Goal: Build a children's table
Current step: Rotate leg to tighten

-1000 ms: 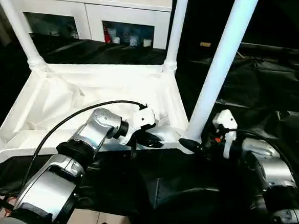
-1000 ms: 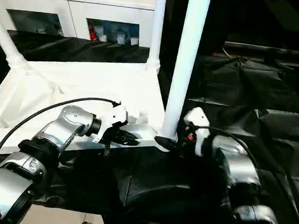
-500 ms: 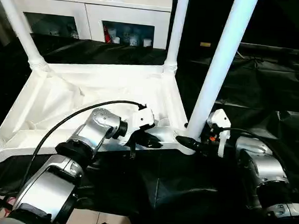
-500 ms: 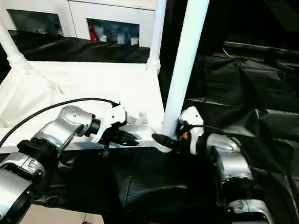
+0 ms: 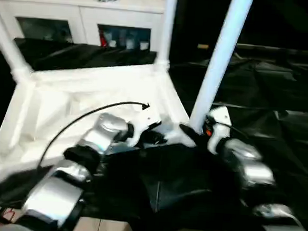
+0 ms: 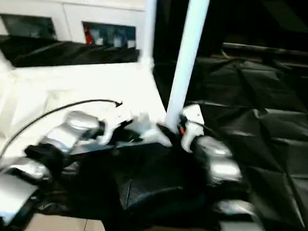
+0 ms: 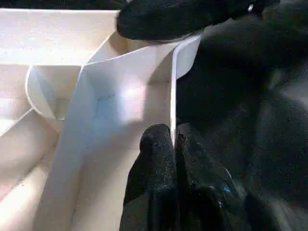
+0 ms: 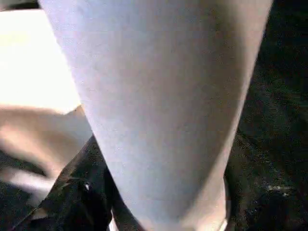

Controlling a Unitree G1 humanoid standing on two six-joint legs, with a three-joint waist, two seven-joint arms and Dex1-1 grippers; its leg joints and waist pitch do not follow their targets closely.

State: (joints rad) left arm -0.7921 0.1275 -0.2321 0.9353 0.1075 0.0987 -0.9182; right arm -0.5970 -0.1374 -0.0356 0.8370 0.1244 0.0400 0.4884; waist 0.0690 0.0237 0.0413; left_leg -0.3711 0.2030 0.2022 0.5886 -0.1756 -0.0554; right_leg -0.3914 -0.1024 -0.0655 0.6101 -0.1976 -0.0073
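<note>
Head views: the children's table top (image 5: 92,98) lies upside down on black sheeting (image 5: 260,102), legs standing in its corner sockets — the near-right leg (image 5: 218,62) rises beside the right gripper (image 5: 187,132).

Left wrist view: the left gripper (image 7: 174,144) pinches the top's thin rim.

Right wrist view: the leg looms close — whether the right gripper is spread or clamped, I cannot tell.

Your left gripper (image 7: 174,144), two black fingers on a silver forearm, is pinched shut on the thin white plastic rim (image 7: 172,91). Your right gripper (image 5: 188,133) reaches inward, its finger spread unclear.
</note>
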